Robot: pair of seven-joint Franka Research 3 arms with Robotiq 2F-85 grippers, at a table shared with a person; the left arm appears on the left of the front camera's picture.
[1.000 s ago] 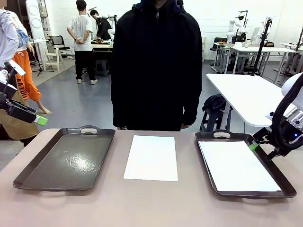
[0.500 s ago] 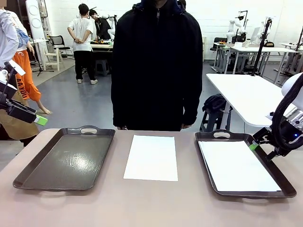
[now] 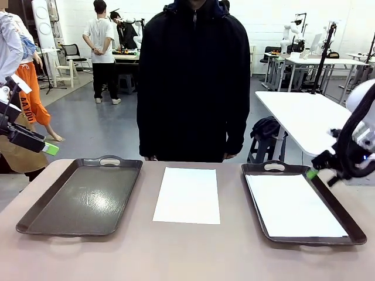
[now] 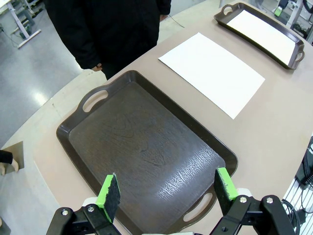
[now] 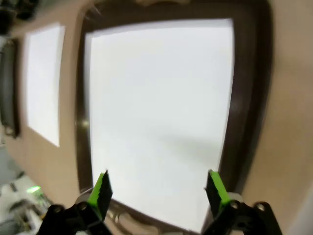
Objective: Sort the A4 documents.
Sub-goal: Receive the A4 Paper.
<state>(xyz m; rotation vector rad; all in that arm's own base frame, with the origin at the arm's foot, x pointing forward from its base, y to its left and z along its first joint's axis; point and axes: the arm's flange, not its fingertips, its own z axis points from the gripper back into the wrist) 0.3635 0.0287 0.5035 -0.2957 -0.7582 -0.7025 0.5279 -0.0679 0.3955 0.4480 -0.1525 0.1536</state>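
My left tool [image 4: 167, 185] hangs spread and empty over the bare left tray [image 3: 82, 196], probably its drop spot. My right tool [image 5: 159, 183], also spread, grips nothing above the right tray [image 3: 253, 199], where one A4 document [image 3: 293, 205] lies. The other sheet [image 3: 187, 195] sits mid-frame on the tabletop [image 3: 187, 252], reachable by either arm. Since a second ago my right tool has lifted slightly, and nothing else moved.

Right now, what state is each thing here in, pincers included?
left tray, empty.
right tray, holding one sheet.
middle sheet, flat on the bare table between the trays.
second sheet, flat inside the right tray.
left pincer, open, empty.
right pincer, open, empty.
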